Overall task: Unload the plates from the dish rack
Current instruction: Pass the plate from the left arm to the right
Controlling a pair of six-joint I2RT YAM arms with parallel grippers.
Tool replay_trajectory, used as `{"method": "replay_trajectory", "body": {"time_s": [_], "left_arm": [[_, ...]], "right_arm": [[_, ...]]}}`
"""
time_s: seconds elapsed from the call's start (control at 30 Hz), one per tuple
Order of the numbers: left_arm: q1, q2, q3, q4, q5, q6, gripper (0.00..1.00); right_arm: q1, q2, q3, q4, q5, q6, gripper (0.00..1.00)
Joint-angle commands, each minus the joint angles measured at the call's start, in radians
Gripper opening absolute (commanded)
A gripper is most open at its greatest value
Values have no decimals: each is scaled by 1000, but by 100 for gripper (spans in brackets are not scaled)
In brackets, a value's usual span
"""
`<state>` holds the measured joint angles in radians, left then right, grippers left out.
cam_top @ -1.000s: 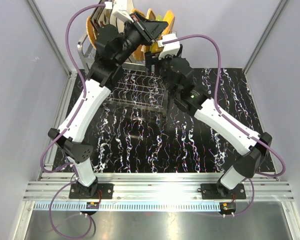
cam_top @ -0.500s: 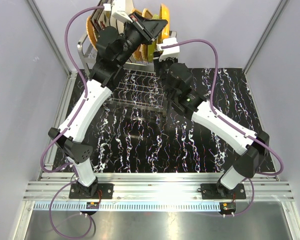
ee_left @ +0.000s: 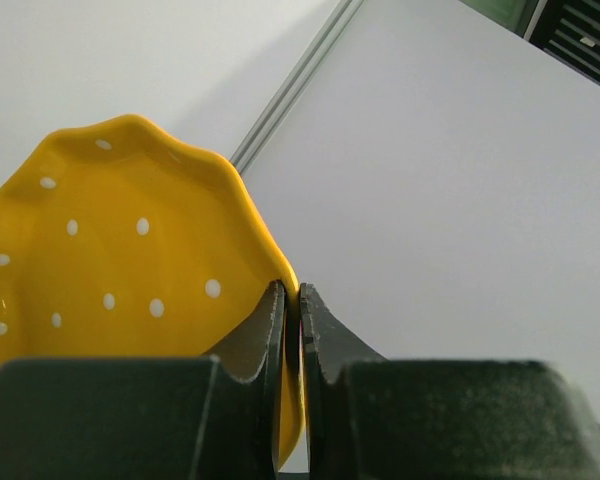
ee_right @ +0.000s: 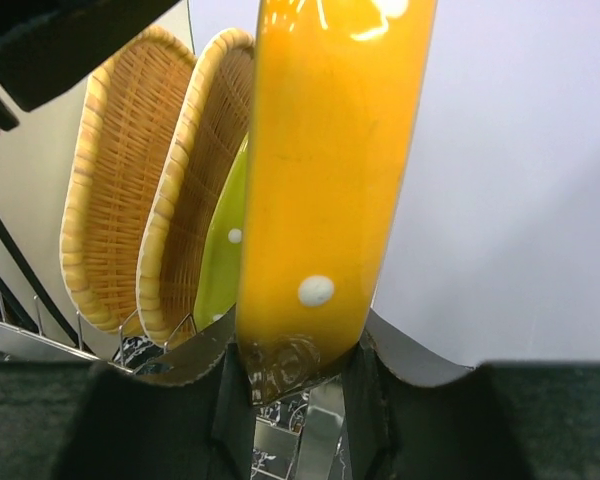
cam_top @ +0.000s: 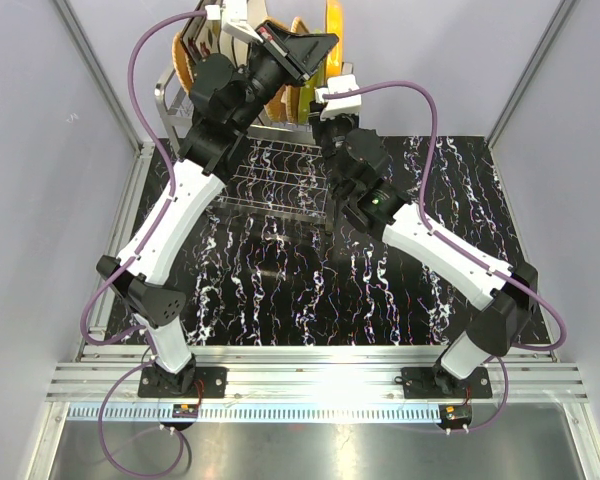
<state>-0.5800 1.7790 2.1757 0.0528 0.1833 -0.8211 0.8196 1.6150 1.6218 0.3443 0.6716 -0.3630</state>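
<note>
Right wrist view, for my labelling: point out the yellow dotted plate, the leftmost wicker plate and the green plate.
yellow dotted plate (ee_right: 325, 180), right wrist view, glossy outer face.
leftmost wicker plate (ee_right: 120, 190), right wrist view, woven middle.
green plate (ee_right: 223, 265), right wrist view, visible sliver.

The work surface is a black table top (cam_top: 280, 300) veined with white marbling, set inside a booth. Pale lavender-grey panels close it in: a left wall (cam_top: 40, 150), a back wall (cam_top: 430, 50) and a right wall (cam_top: 570, 120). Slim aluminium posts run up the corners at left (cam_top: 98, 75) and right (cam_top: 527, 75). Along the table's near edge lies a ribbed aluminium rail (cam_top: 320, 382), and below it a brushed steel sheet (cam_top: 330, 450). A band of bright glare (cam_top: 310, 410) lies across the seam between them. The left wrist view shows a corner post (ee_left: 295, 82) between plain white panels, and a dark slatted fixture (ee_left: 580, 30) beyond the top right edge.
</note>
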Motion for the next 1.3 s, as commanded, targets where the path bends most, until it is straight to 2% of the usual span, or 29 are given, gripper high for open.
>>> {"method": "replay_trajectory", "body": {"time_s": [0.0,0.5,0.73,0.83,1.2,1.27], "left_arm": [[-21,-49,38,139,90,-55,0],[-46,10,85,162,151,-119,0],[-63,22,81,163,153,-136,8],[-66,16,67,165,151,-138,17],[-66,-18,41,162,140,-108,62],[-66,-23,39,156,139,-96,66]], "right_arm": [[-28,-69,16,183,25,-21,6],[-138,-139,-30,306,-96,-162,0],[-191,-173,-62,282,-132,-140,0],[-207,-175,-60,295,-148,-151,0],[-238,-204,-66,297,-202,-171,0],[-250,-213,-56,268,-199,-148,0]]}}
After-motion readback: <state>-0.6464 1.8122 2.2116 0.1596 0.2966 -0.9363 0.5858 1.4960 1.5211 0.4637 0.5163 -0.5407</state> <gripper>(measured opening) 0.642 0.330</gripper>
